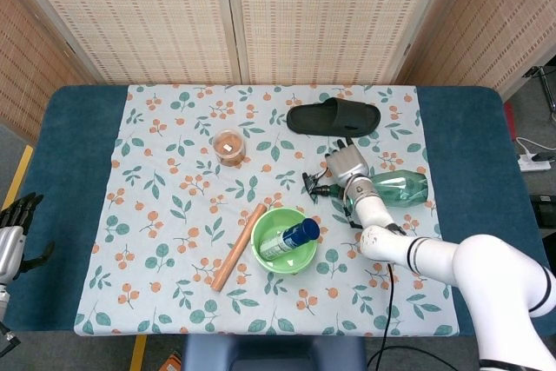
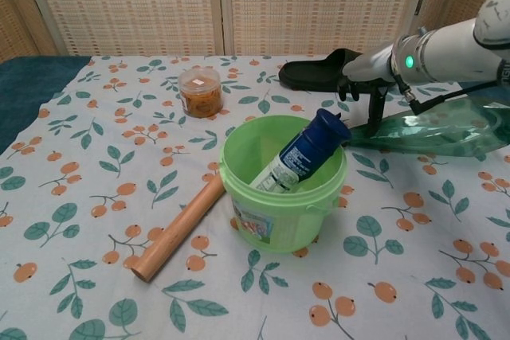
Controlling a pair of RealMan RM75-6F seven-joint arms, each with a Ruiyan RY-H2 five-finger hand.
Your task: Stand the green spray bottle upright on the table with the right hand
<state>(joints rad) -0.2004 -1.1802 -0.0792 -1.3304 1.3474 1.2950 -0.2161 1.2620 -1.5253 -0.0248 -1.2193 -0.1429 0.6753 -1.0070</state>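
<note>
head view – bottle: the green spray bottle (image 1: 388, 189) is lying flat on the floral cloth (image 1: 165, 215), black trigger end pointing toward the green bucket (image 1: 284, 239), fat end toward the table's right side.
head view – right hand: the right hand (image 1: 346, 165) hangs over the neck end, fingers look spread, nothing held as far as I can see.
head view – left hand: the left hand (image 1: 12, 230) is way off at the table's left edge, holding nothing; fingers look loosely apart.
head view – neighbours: black slipper (image 1: 334, 116) just behind the bottle, wooden rod (image 1: 238, 247) and small jar (image 1: 229, 146) well clear.
chest view – right hand: here the right hand (image 2: 360, 77) has fingers pointing down above the narrow end of the bottle (image 2: 434, 127), not closed on it yet.
chest view – clutter: the blue can (image 2: 301, 151) leans out of the bucket (image 2: 280, 205), right beside the bottle's neck.
tip for the grab: I'd wrap around the wider body, not the skinny neck, then pivot up onto the base, swinging away from the bucket so the nozzle doesn't clip it.
</note>
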